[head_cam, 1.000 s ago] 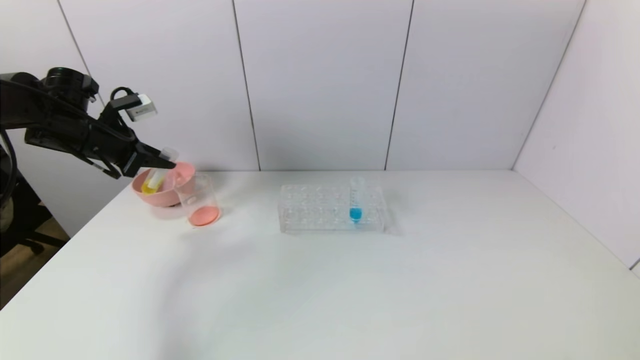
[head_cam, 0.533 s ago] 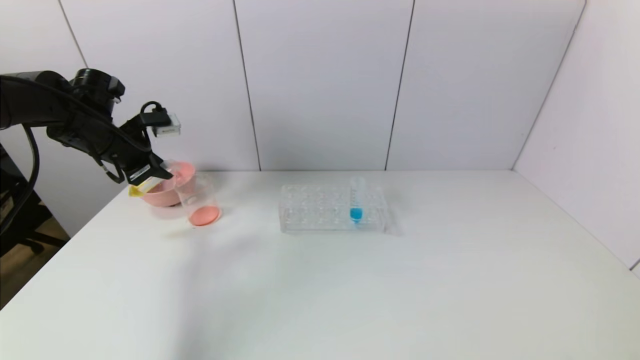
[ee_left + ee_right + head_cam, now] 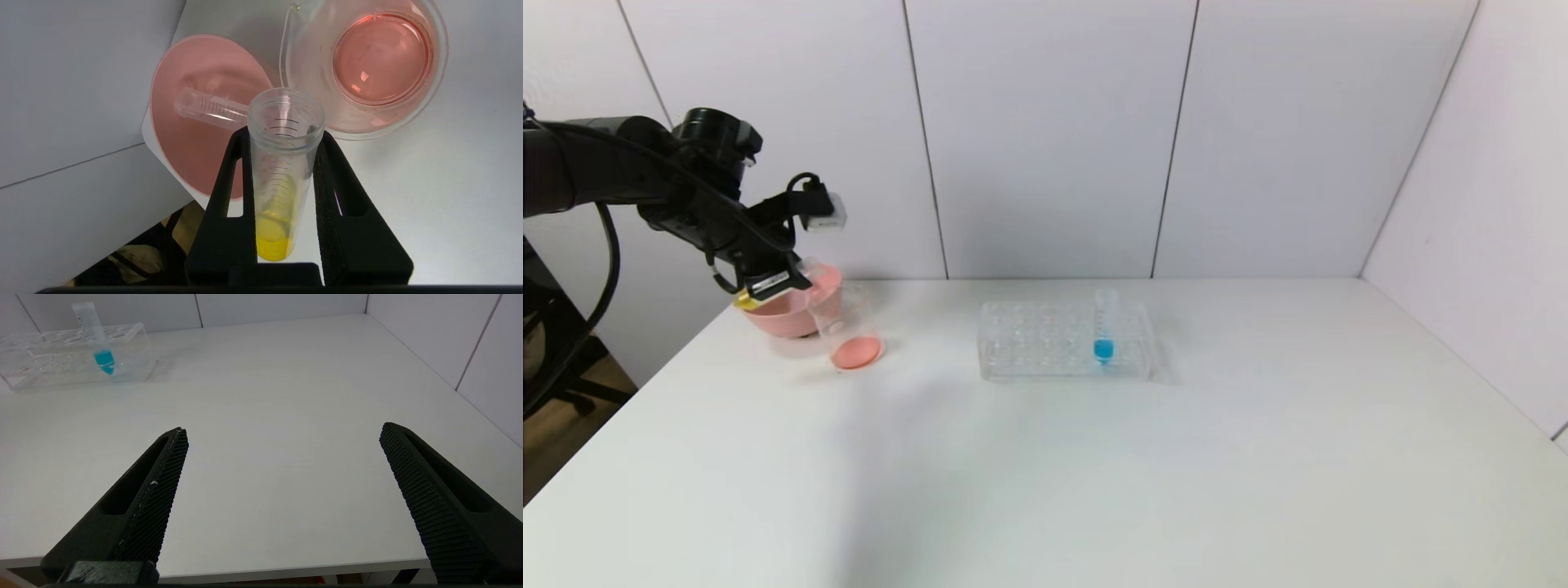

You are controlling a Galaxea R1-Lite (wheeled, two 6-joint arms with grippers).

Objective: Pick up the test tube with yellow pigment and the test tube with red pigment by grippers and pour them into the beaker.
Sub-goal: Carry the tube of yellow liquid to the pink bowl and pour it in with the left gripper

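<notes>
My left gripper (image 3: 786, 282) is shut on the test tube with yellow pigment (image 3: 278, 183). The tube lies tilted over the pink bowl's edge, its yellow end (image 3: 743, 302) pointing back left and its open mouth beside the beaker's rim. The yellow liquid sits at the tube's bottom. The beaker (image 3: 849, 325) stands in front of and to the right of the bowl with red-orange liquid in its bottom (image 3: 380, 57). No tube holding red liquid shows. My right gripper (image 3: 282, 433) is open and empty over the table's near edge, out of the head view.
The pink bowl (image 3: 783, 317) touches the beaker and holds an empty clear tube (image 3: 208, 108) lying down. A clear tube rack (image 3: 1045, 343) stands mid-table with a blue-liquid tube (image 3: 1104, 327) upright in it. The table's left edge is close to the bowl.
My left gripper has turned. The yellow tube has gone from leaning upright to lying nearly flat, mouth toward the beaker.
</notes>
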